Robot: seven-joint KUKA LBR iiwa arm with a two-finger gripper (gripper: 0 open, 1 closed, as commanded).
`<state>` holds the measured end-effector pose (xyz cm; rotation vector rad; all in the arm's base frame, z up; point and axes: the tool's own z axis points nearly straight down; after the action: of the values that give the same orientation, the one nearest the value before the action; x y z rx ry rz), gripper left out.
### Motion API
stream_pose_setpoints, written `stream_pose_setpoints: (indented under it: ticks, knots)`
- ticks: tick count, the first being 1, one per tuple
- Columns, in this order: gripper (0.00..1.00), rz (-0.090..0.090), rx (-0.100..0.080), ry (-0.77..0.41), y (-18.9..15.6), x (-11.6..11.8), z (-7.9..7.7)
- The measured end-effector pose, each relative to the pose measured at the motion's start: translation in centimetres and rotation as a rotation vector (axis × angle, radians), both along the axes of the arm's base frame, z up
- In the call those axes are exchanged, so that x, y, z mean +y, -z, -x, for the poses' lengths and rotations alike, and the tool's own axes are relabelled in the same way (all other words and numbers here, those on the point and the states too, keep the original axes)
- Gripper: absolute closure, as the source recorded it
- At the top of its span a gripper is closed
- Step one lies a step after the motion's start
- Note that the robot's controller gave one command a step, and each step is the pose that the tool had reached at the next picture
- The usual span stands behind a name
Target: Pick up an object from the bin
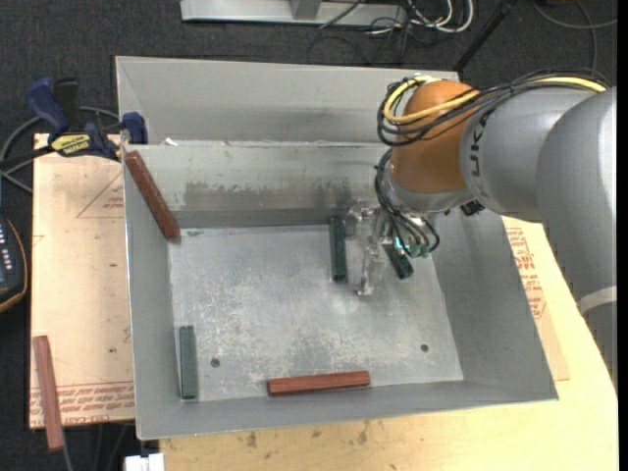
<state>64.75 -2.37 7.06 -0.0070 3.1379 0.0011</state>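
Observation:
My gripper (pixel 366 279) hangs low over the bin floor, right of centre toward the back wall. A dark green bar (pixel 338 249) lies upright in the view just to its left, close beside it but apart as far as I can tell. Nothing shows held in the gripper.
A red-brown bar (pixel 319 383) lies along the bin's front edge. A green bar (pixel 186 361) sits in the front left corner. A brown bar (pixel 151 196) leans against the left wall at the back. The arm with its orange cover and cables comes in from the right.

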Motion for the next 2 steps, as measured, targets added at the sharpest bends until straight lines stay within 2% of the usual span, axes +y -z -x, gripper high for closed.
stream_pose_setpoints:
  ticks: [2]
  knots:
    - [0.00, 0.000, 0.000, -0.001, 0.00, 0.01, 0.00]
